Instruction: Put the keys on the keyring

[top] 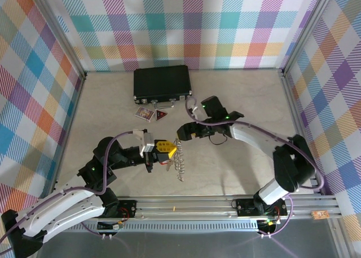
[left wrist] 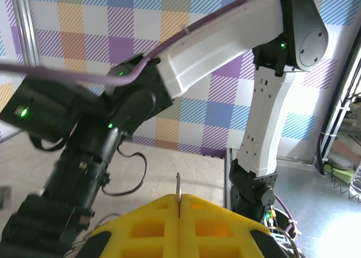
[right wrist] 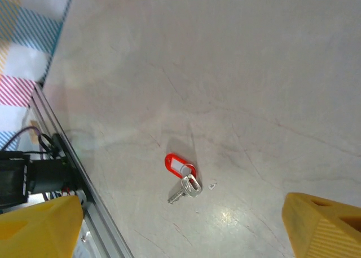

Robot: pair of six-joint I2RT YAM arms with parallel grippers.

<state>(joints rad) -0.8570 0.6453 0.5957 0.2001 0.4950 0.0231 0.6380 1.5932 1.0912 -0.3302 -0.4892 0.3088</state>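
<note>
Pinching the keyring (top: 179,162) in left gripper (left wrist: 178,204), steadying it for threading; poising right gripper (right wrist: 186,227), fingers spread, above the keys (right wrist: 182,173) for pickup.

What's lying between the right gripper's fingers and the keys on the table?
Nothing. In the right wrist view, bare table separates the keys from both yellow fingertips of the open right gripper.

Wears glossy white shells between black joints on the left arm (top: 59,206) and the right arm (top: 252,138), trails purple cables (left wrist: 194,30) tied along the links, glows with small green lamps (left wrist: 21,111), and ends in the left claw (left wrist: 179,230) and right claw (right wrist: 180,213), each tipped with blocky yellow fingers (left wrist: 146,230).
</note>
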